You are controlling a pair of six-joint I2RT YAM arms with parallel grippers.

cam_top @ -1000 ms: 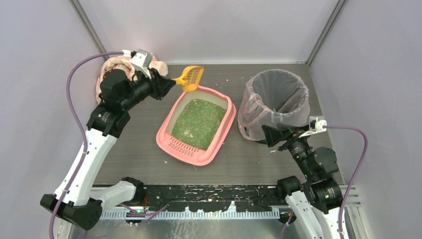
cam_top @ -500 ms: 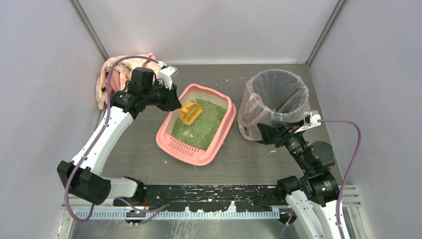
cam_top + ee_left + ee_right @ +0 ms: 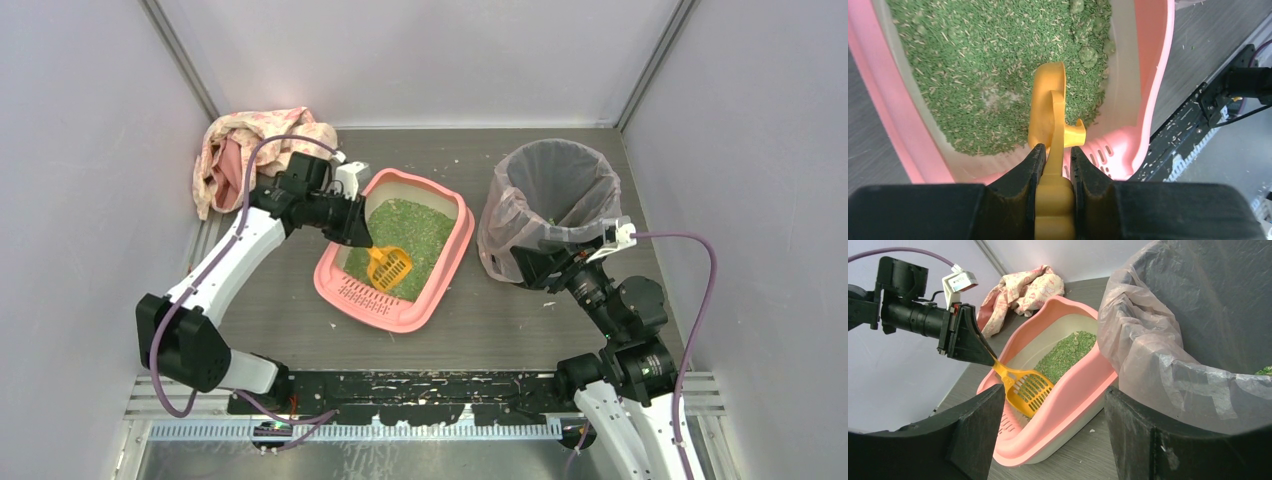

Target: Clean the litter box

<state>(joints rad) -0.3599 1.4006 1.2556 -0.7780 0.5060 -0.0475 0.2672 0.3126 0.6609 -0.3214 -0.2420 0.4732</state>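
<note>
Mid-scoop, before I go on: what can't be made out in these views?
Scoop load: edge-on in the left wrist view, too small in the top view.
Scoop handle end: left wrist view, buried between the left claw fingers.
Bin contents: right wrist view, cut off at the right edge; top view, dim.
Litter box grate corner: right wrist view, behind a right claw finger.

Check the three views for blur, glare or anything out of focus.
Top external: even soft light, the litter box sharp, no glare. Left wrist: granules crisp, its own fingers on the scoop handle soft. Right wrist: near fingers dark and blurred, slight sheen on the bin bag.
</note>
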